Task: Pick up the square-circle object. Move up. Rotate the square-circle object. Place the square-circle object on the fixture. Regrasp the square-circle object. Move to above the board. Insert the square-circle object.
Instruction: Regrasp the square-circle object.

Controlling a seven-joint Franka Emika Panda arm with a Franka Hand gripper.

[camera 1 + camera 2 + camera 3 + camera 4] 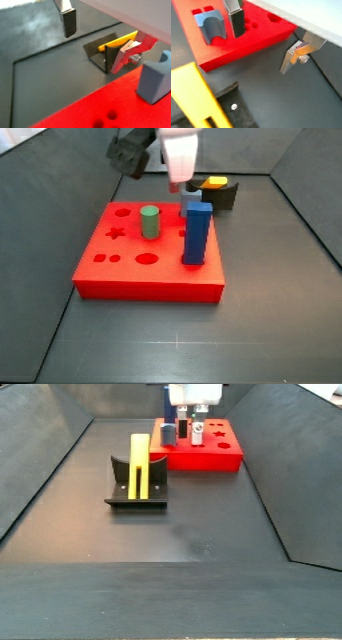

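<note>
The yellow square-circle object [139, 462] rests on the dark fixture [136, 492], its two prongs at the low end. It also shows in both wrist views [119, 41] [194, 97] and in a side view [214, 181]. My gripper [178, 168] is open and empty. It hangs apart from the square-circle object, between the fixture [218, 196] and the red board [134, 268]. Nothing is between the fingers in both wrist views [91, 53] [261, 53]. One dark pad [69, 22] and one silver finger [127, 54] show.
A tall blue square peg [197, 233] and a green cylinder [151, 221] stand in the board. A blue-grey arch piece shows in both wrist views [157, 77] [210, 27]. Dark sloping walls [54, 474] enclose the floor.
</note>
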